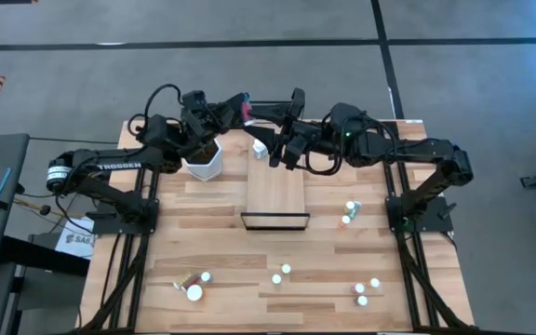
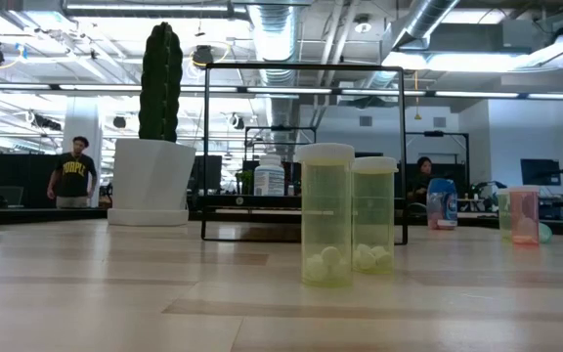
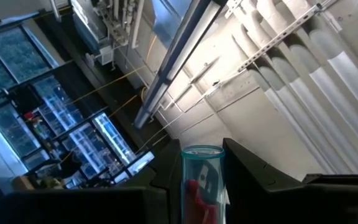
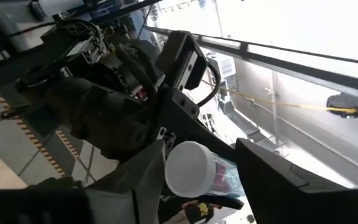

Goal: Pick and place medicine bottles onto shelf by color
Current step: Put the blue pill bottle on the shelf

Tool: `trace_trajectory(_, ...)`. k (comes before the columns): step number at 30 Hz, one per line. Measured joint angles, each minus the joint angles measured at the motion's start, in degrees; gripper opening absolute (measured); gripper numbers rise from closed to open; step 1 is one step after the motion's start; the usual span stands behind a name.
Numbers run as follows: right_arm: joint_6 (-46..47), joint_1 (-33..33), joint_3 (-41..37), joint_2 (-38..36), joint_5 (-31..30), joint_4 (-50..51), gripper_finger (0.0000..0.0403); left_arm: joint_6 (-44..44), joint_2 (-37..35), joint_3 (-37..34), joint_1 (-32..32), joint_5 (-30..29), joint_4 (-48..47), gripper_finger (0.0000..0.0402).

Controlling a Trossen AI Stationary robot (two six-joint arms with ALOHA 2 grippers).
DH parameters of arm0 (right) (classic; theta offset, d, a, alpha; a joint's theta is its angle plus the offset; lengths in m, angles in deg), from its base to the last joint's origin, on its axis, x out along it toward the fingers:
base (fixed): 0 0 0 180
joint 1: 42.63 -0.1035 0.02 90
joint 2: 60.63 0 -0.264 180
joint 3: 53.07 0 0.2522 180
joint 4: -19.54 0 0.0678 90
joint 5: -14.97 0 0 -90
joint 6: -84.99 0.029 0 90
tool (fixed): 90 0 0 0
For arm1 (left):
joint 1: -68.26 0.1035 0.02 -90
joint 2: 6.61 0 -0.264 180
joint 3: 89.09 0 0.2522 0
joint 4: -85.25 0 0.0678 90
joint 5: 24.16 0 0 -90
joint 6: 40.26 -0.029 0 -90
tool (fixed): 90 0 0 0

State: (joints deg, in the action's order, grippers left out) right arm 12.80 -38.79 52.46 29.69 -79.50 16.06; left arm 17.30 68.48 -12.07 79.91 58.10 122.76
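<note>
A: Where is the left pincer (image 1: pixel 246 105)?
B: Raised above the worktop's (image 1: pixel 221 214) far edge, beyond the shelf (image 1: pixel 276 199), clamped tight on a clear blue bottle (image 3: pixel 202 184) with something red inside.

A: And the right pincer (image 4: pixel 194 180)?
B: Facing the left one, its fingers standing either side of that bottle's white cap (image 4: pixel 188 168); whether they press on it, I cannot tell.

A: The other bottles?
B: Scattered across the near half of the worktop; two green ones (image 2: pixel 348 226) stand side by side.

Small white-capped medicine bottles (image 1: pixel 278 274) stand scattered on the table before the light-wood shelf (image 1: pixel 276 195).
</note>
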Motion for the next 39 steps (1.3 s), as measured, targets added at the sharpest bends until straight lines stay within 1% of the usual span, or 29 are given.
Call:
trace_trajectory(5,-3.9,0.07,0.0,0.0,0.0,0.11,0.022,1.68,0.0,0.0,0.01,0.52,-0.37,0.0074)
trace_trajectory(10,-4.56,0.07,0.0,0.0,0.0,0.26,0.0206,1.84,0.0,0.0,0.01,0.67,-0.35,0.0074)
trace_trajectory(14,-4.64,0.07,-0.02,0.0,0.0,0.33,0.0188,1.86,0.0,0.0,0.01,0.67,-0.33,0.0074)
trace_trajectory(21,-5.04,0.04,-0.02,0.0,-0.02,0.25,0.0145,1.9,-0.04,0.0,0.04,0.65,-0.15,0.0074)
trace_trajectory(24,-5.04,0.04,-0.02,0.0,-0.02,0.18,0.0134,1.9,-0.07,0.0,0.04,0.67,-0.13,0.0074)
trace_trajectory(36,-5.0,0.0,-0.02,0.0,-0.43,0.11,0.0131,1.82,-0.07,0.0,0.04,0.04,-0.17,0.0074)
trace_trajectory(39,-5.0,-0.06,-0.02,0.0,-1.48,0.11,0.0128,1.82,-0.07,0.01,0.04,-0.07,0.13,0.0083)
